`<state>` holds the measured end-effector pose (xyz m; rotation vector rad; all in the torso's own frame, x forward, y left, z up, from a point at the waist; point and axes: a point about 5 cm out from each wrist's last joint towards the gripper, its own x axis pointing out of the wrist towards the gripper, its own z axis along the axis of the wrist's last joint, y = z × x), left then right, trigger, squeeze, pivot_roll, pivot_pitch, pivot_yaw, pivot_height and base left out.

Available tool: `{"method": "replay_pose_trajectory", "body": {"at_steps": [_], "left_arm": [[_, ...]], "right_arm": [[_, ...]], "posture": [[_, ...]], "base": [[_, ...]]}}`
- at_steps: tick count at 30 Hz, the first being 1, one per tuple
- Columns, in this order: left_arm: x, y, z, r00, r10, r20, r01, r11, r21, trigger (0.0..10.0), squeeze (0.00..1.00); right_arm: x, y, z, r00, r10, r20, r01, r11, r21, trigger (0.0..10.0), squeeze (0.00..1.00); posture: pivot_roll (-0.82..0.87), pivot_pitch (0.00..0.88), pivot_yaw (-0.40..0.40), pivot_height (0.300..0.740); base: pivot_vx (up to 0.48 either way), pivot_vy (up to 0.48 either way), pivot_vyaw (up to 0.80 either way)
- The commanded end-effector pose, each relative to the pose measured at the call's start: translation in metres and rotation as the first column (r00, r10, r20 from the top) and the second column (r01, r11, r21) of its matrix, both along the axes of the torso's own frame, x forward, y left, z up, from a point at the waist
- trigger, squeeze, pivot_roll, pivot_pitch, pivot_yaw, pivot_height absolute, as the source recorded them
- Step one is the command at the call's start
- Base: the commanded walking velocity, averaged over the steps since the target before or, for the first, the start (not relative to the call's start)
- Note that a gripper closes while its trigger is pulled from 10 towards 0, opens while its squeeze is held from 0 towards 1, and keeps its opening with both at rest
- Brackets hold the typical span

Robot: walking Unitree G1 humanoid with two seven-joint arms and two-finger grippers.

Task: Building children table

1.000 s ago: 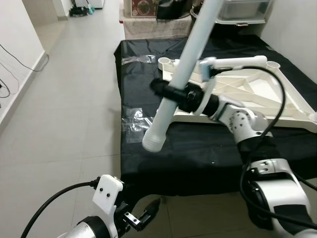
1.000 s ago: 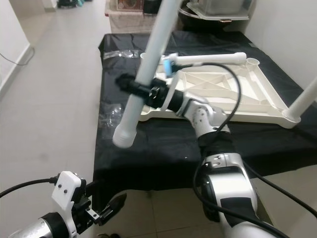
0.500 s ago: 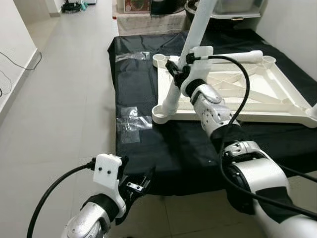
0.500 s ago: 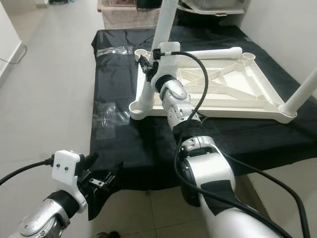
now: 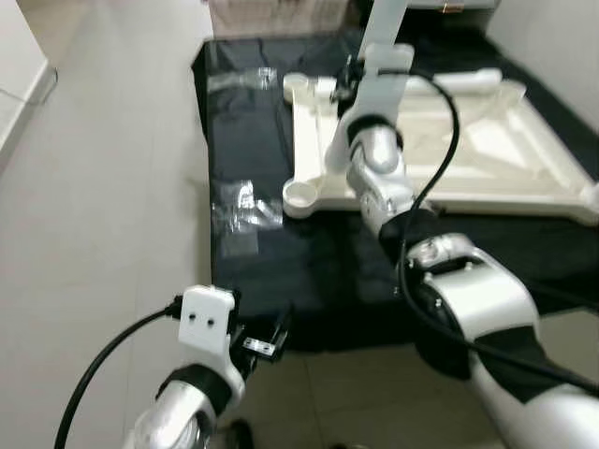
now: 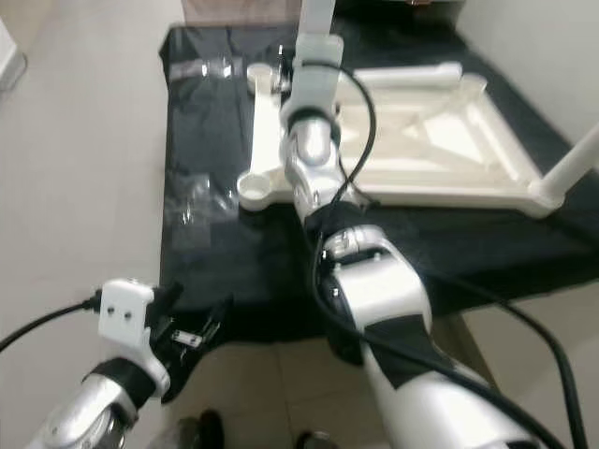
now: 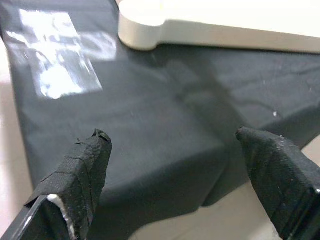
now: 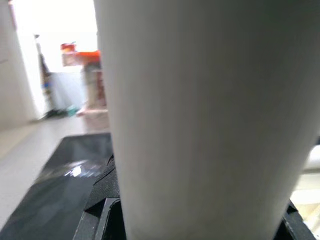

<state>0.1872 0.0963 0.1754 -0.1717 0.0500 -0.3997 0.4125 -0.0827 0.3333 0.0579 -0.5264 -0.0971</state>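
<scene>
White table leg stands near upright, long axis running up out of the head views, held in the right pincer over the far left part of the upturned table top. In the right wrist view the leg sits clamped between the black fingers. The near-left corner socket lies open, nearer the robot than the leg's lower end, which is hidden behind the arm; whether it is seated in any socket cannot be told. A second leg stands at the right corner; a third leg lies along the far edge. The table top rests on the black-covered bench, beside strips of clear tape. Left pincer hangs released, low at the bench's near edge, well apart from the leg. Judgement: right arm owns the seating move.
</scene>
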Motion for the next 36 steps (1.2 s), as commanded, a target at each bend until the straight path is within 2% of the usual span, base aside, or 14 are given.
{"method": "replay_pose_trajectory", "body": {"at_steps": [1, 7, 11, 16, 22, 24, 25, 26, 27, 29, 34, 36], "left_arm": [[-0.003, -0.002, -0.001, 1.000, -0.002, -0.013, 0.002, 1.000, 0.006, 10.0, 0.00], [-0.010, -0.009, -0.002, 0.999, -0.018, -0.033, 0.018, 1.000, 0.003, 10.0, 0.00], [-0.014, -0.015, -0.003, 0.998, -0.034, -0.044, 0.035, 0.999, 0.003, 10.0, 0.00], [-0.016, -0.016, -0.003, 0.998, -0.038, -0.048, 0.038, 0.999, 0.005, 10.0, 0.00], [-0.018, -0.013, -0.006, 0.998, -0.031, -0.057, 0.031, 0.999, 0.014, 10.0, 0.00], [-0.018, -0.013, -0.007, 0.998, -0.031, -0.057, 0.033, 0.999, 0.021, 10.0, 0.00], [-0.017, -0.013, -0.008, 0.998, -0.030, -0.055, 0.031, 0.999, 0.032, 10.0, 0.00], [-0.017, -0.013, -0.008, 0.998, -0.027, -0.054, 0.029, 0.999, 0.036, 10.0, 0.00], [-0.017, -0.013, -0.008, 0.998, -0.027, -0.054, 0.029, 0.999, 0.036, 10.0, 0.00], [-0.016, -0.012, -0.010, 0.998, -0.030, -0.056, 0.032, 0.998, 0.047, 10.0, 0.00], [-0.014, -0.011, -0.013, 0.998, -0.030, -0.060, 0.033, 0.998, 0.049, 10.0, 0.00], [-0.013, -0.010, -0.013, 0.998, -0.028, -0.058, 0.031, 0.998, 0.052, 10.0, 0.00]], "right_arm": [[-0.002, 0.004, 0.002, 1.000, -0.009, 0.021, 0.009, 1.000, -0.006, 0.0, 0.00], [-0.006, 0.011, 0.009, 0.997, -0.016, 0.078, 0.014, 0.999, 0.029, 0.0, 0.00], [-0.008, 0.013, 0.007, 0.992, -0.059, 0.115, 0.061, 0.998, -0.016, 0.0, 0.00], [-0.009, 0.015, 0.004, 0.990, -0.067, 0.124, 0.073, 0.996, -0.046, 0.0, 0.00], [-0.008, 0.016, 0.000, 0.993, -0.026, 0.113, 0.032, 0.998, -0.049, 0.0, 0.00], [-0.008, 0.016, -0.007, 0.996, -0.006, 0.093, 0.011, 0.998, -0.054, 0.0, 0.00], [-0.005, 0.017, -0.027, 0.999, 0.049, 0.024, -0.047, 0.997, -0.054, 0.0, 0.00], [-0.005, 0.018, -0.034, 0.998, 0.062, 0.004, -0.062, 0.997, -0.052, 0.0, 0.00], [-0.005, 0.018, -0.034, 0.998, 0.062, 0.004, -0.062, 0.997, -0.052, 0.0, 0.00], [-0.007, 0.016, -0.051, 0.995, 0.099, -0.016, -0.100, 0.994, -0.053, 0.0, 0.00], [-0.008, 0.009, -0.059, 0.994, 0.110, -0.011, -0.110, 0.992, -0.063, 0.0, 0.00], [-0.007, -0.005, -0.055, 0.997, 0.078, 0.021, -0.076, 0.995, -0.072, 0.0, 0.00]], "posture": [[0.12, 0.322, -0.068, 0.740], [0.13, 0.336, -0.063, 0.740], [0.14, 0.340, -0.059, 0.740], [0.14, 0.340, -0.058, 0.740], [0.13, 0.327, -0.057, 0.740], [0.14, 0.321, -0.058, 0.740], [0.13, 0.313, -0.060, 0.740], [0.13, 0.313, -0.060, 0.740], [0.13, 0.313, -0.060, 0.740], [0.12, 0.299, -0.051, 0.740], [0.12, 0.289, -0.043, 0.740], [0.12, 0.285, -0.041, 0.740]], "base": [[0.000, 0.000, 0.00], [0.000, 0.000, 0.00], [0.000, 0.000, 0.00], [0.000, 0.000, 0.00], [0.000, 0.000, 0.00], [0.000, 0.000, 0.00], [0.000, 0.000, 0.00], [0.000, 0.000, 0.00], [0.000, 0.000, 0.00], [0.000, 0.000, 0.00], [0.000, 0.000, 0.00], [0.000, 0.000, 0.00]]}}
